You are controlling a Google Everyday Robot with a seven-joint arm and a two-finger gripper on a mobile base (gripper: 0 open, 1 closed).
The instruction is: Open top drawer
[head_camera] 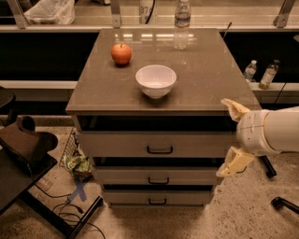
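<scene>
1. At the far left, a dark brown object (23,140) is cut off by the frame edge, and what it is cannot be made out. A white plastic bag (49,11) is clipped by the top edge.
2. A crumpled green wrapper (77,164) and a blue tape cross (79,189) are seen on the floor beside the cabinet.
3. On the cabinet top (210,79), a red apple (121,53), a white bowl (156,80) and a water bottle (182,21) are set well apart.
4. The top drawer (117,144) is found directly under the cabinet top. Its interior is hidden, and a dark gap is seen above its front. The middle drawer (126,176) and bottom drawer (126,197) are stacked beneath.
5. The gripper (222,137) is held at the top drawer's right end. Its fingers are spread wide, one above the other, and that end of the front is covered by it. Its arm is cut off at the right edge.
6. Two small bottles (259,73) are stood on the ledge behind.
</scene>
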